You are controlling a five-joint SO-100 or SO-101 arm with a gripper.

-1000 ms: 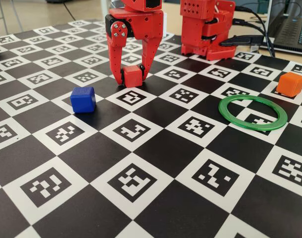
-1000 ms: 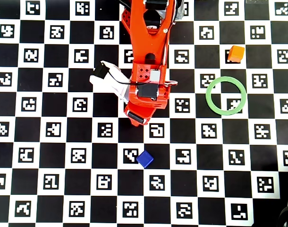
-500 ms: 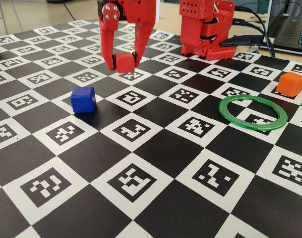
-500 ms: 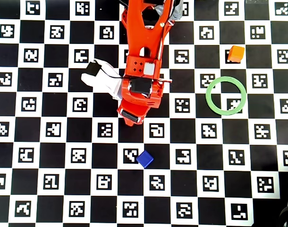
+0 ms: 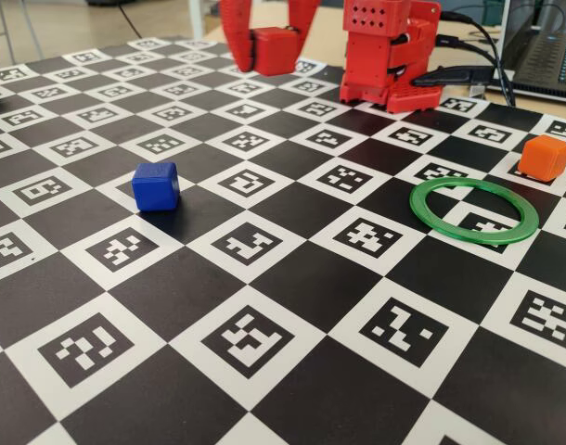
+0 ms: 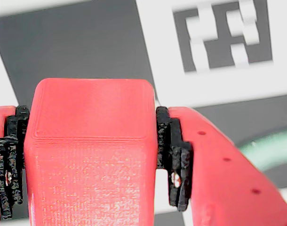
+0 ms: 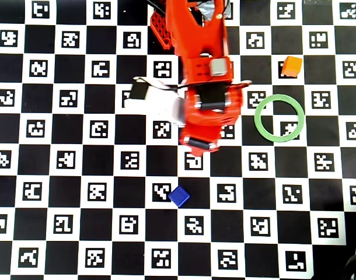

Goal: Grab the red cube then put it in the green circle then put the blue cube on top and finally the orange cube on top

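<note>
Clamping the red cube (image 6: 89,155) between both pads, your end effector (image 5: 270,51) holds it high above the checkered surface (image 5: 292,278) so you can carry it clear toward the green circle (image 5: 474,210), which sits empty.

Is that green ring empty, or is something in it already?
Empty. The green ring encloses only checkered board; the red cube is up in the gripper.
</note>
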